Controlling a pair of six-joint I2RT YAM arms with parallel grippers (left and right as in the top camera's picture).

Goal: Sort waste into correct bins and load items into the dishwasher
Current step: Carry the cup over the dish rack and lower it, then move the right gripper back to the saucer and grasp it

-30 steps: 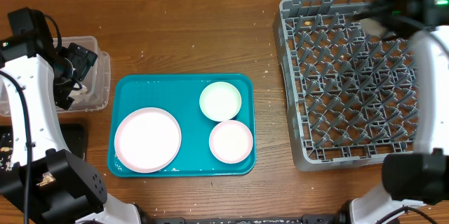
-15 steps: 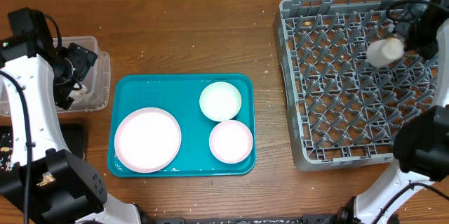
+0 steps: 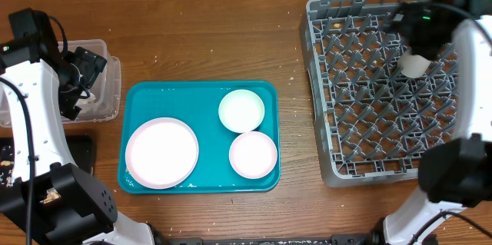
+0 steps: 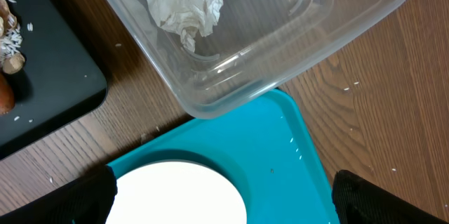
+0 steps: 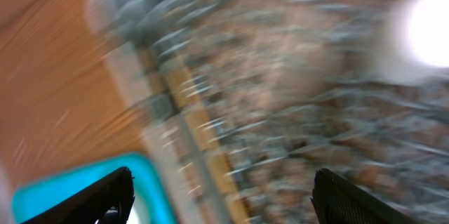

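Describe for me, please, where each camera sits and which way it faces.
Overhead: fixed above the table, looking straight down on teal tray, dish rack, left arm and right arm.
Left wrist: on the left arm, looking down at clear tub, black tray and plate; left fingers at the bottom corners.
Right wrist: motion-blurred, looking down on the dish rack; right fingers at the bottom corners.
Shared: overhead and left wrist both show tub, plate and teal tray.

1. We've got a crumb-speckled brown wooden table (image 3: 231,38).
2. Left edge: clear plastic rectangular tub (image 3: 111,91), with a shallow black rectangular tray (image 3: 83,150) beside it.
3. Middle: teal rectangular tray (image 3: 201,86).
4. Right: square grey plastic dish rack (image 3: 369,107).
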